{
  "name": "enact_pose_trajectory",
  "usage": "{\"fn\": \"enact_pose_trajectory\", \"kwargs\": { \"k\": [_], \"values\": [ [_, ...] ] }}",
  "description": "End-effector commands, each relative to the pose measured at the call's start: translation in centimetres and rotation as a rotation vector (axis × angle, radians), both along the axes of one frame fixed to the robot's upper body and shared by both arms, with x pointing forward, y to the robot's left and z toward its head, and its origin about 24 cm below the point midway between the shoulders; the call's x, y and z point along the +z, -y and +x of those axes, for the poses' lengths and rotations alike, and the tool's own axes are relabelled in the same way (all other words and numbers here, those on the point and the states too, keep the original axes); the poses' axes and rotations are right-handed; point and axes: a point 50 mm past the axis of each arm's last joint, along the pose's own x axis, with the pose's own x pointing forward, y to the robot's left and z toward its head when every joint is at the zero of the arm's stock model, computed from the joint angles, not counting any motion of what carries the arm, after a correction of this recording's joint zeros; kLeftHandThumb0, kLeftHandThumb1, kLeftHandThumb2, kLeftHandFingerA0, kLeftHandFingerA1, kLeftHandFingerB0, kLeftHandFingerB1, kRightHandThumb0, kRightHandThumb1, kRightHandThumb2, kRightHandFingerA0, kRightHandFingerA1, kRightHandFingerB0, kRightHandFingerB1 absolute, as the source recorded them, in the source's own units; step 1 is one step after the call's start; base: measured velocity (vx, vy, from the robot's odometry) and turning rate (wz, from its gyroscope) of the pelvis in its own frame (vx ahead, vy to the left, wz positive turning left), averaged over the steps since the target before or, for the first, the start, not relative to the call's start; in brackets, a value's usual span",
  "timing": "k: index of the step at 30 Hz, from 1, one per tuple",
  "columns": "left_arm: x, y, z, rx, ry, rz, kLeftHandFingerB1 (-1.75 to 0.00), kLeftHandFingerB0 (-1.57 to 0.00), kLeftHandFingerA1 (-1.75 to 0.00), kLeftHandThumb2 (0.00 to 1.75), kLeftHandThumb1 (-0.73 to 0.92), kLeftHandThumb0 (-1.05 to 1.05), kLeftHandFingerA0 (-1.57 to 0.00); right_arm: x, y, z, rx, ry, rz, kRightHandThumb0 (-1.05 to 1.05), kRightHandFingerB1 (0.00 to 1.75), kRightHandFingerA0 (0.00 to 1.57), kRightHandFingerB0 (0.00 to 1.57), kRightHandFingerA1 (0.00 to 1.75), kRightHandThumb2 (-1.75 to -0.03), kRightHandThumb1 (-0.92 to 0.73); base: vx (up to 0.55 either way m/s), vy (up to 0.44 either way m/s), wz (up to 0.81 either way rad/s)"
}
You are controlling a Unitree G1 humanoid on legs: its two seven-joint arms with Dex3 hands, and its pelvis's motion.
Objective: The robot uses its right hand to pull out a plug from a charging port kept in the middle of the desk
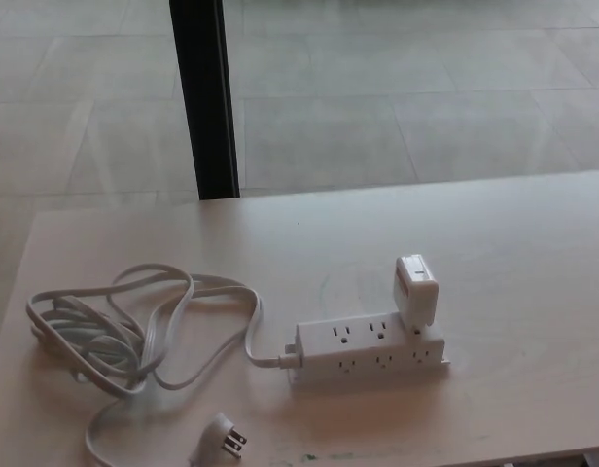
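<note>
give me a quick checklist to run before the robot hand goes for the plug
1. White plug adapter seated in the power strip at its right end: ok.
2. Space above and around the adapter free of obstruction: ok.
3. Power strip lying flat on the desk: ok.
4. Coiled cord and its loose wall plug lie left of the strip, away from a right-side approach: ok.
5. Right robot hand in position: not ok, not in view.
6. Strip held down against the pull: not ok, nothing steadies it.

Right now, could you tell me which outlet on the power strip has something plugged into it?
The rightmost top outlet of the power strip: a white charger stands in it. The other visible outlets are empty.
</note>
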Motion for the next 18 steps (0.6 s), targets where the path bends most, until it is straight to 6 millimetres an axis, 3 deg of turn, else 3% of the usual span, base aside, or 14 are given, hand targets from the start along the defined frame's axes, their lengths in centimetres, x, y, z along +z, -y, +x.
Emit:
{"fn": "enact_pose_trajectory", "kwargs": {
  "k": [1, 2, 3, 4, 5, 6, 7, 8, 10, 11, 14, 16, 17, 18],
  "values": [
    [0.8, -0.8, 0.3, 0.017, 0.036, 0.035, -0.48, -0.63, -0.67, 0.57, 0.56, -0.55, -0.72, 3.3, 1.7, 2.2, -0.032, 0.156, -0.046, -0.81, 0.67, 1.03, 0.61, 0.85, -0.78, -0.27, 0.00, 0.000, 0.00],
    [0.8, -0.8, 0.3, 0.017, 0.036, 0.036, -0.49, -0.65, -0.68, 0.57, 0.56, -0.56, -0.72, 4.4, 2.1, 3.1, -0.026, 0.197, -0.064, -0.80, 0.67, 1.01, 0.57, 0.86, -0.77, -0.28, 0.00, 0.000, 0.00],
    [0.8, -0.8, 0.3, 0.021, 0.037, 0.032, -0.48, -0.62, -0.68, 0.57, 0.56, -0.57, -0.74, 5.8, 2.4, 4.1, 0.005, 0.260, -0.089, -0.77, 0.66, 0.99, 0.56, 0.81, -0.54, -0.42, 0.00, 0.000, 0.00],
    [0.8, -0.8, 0.3, 0.028, 0.044, 0.023, -0.49, -0.62, -0.69, 0.57, 0.56, -0.55, -0.73, 7.2, 2.7, 5.2, 0.012, 0.287, -0.099, -0.76, 0.65, 1.08, 0.51, 1.17, -0.79, -0.32, 0.00, 0.000, 0.00],
    [0.8, -0.8, 0.3, 0.029, 0.043, 0.023, -0.49, -0.61, -0.69, 0.56, 0.56, -0.57, -0.73, 8.5, 2.8, 6.1, 0.021, 0.331, -0.107, -0.79, 0.62, 1.16, 0.51, 1.28, -0.55, -0.45, 0.00, 0.000, 0.00],
    [0.8, -0.8, 0.3, 0.029, 0.042, 0.024, -0.49, -0.61, -0.69, 0.56, 0.56, -0.57, -0.73, 9.0, 2.8, 6.5, 0.024, 0.348, -0.108, -0.79, 0.62, 1.16, 0.51, 1.28, -0.55, -0.45, 0.00, 0.000, 0.00],
    [0.8, -0.9, 0.3, 0.026, 0.041, 0.027, -0.47, -0.59, -0.66, 0.57, 0.56, -0.57, -0.73, 10.4, 2.8, 7.6, 0.031, 0.389, -0.125, -0.87, 0.64, 1.09, 0.48, 0.98, -0.80, -0.33, 0.00, 0.000, 0.00],
    [0.8, -0.9, 0.1, 0.028, 0.034, 0.029, -0.47, -0.59, -0.65, 0.57, 0.56, -0.55, -0.72, 14.7, 2.3, 10.8, 0.109, 0.500, -0.180, -0.94, 0.67, 1.26, 0.49, 1.31, -0.85, -0.38, 0.00, 0.000, 0.00],
    [0.8, -1.0, 0.1, 0.024, 0.021, 0.042, -0.47, -0.62, -0.64, 0.57, 0.57, -0.56, -0.73, 17.2, 1.8, 12.7, 0.157, 0.556, -0.181, -0.98, 0.64, 1.29, 0.52, 1.33, -0.72, -0.37, 0.00, 0.000, 0.00],
    [0.8, -1.0, 0.1, 0.016, 0.020, 0.041, -0.49, -0.63, -0.67, 0.57, 0.57, -0.56, -0.71, 18.3, 1.1, 13.8, 0.201, 0.583, -0.191, -0.85, 0.47, 1.13, 0.51, 1.13, -0.56, -0.43, 0.00, 0.000, 0.00],
    [0.8, -0.9, 0.2, 0.009, 0.023, 0.036, -0.49, -0.61, -0.65, 0.57, 0.57, -0.56, -0.70, 21.3, -1.1, 16.2, 0.331, 0.641, -0.218, -0.77, 0.39, 1.00, 0.47, 0.93, -0.56, -0.46, 0.00, 0.000, 0.00],
    [0.8, -0.9, 0.2, 0.002, 0.023, 0.039, -0.49, -0.61, -0.63, 0.57, 0.56, -0.57, -0.71, 22.9, -3.4, 18.2, 0.454, 0.649, -0.232, -0.62, 0.34, 0.82, 0.36, 0.57, -0.57, -0.52, 0.00, 0.000, 0.00],
    [0.8, -0.9, 0.2, 0.002, 0.022, 0.037, -0.49, -0.61, -0.67, 0.57, 0.56, -0.58, -0.74, 24.1, -5.6, 19.9, 0.558, 0.650, -0.215, -0.63, 0.33, 0.79, 0.33, 0.66, -0.56, -0.52, 0.00, 0.000, 0.00],
    [0.8, -0.9, 0.2, 0.002, 0.022, 0.037, -0.49, -0.61, -0.67, 0.57, 0.56, -0.58, -0.74, 24.3, -5.9, 20.1, 0.567, 0.649, -0.211, -0.63, 0.33, 0.79, 0.33, 0.66, -0.56, -0.52, 0.00, 0.000, 0.00]
  ]
}}
